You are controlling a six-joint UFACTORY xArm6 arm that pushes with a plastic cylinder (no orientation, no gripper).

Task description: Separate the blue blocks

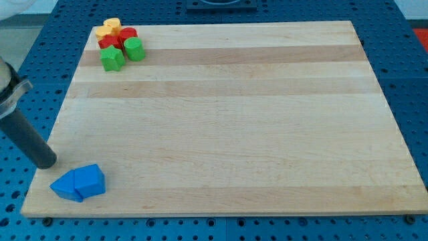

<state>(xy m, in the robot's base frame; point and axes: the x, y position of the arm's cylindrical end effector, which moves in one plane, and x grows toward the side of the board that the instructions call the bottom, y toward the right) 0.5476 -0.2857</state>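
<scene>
Two blue blocks lie pressed together at the board's bottom left: a blue wedge-like block (65, 187) on the left and a blue cube-like block (90, 181) on the right, touching along one seam. My tip (47, 163) is at the board's left edge, just above and to the left of the blue pair, a short gap away from them. The dark rod slants up to the view's left edge.
A tight cluster sits at the board's top left corner: two yellow blocks (107, 28), two red blocks (118, 38), a green star-like block (112, 59) and a green rounded block (134, 49). The wooden board (227, 120) rests on a blue perforated table.
</scene>
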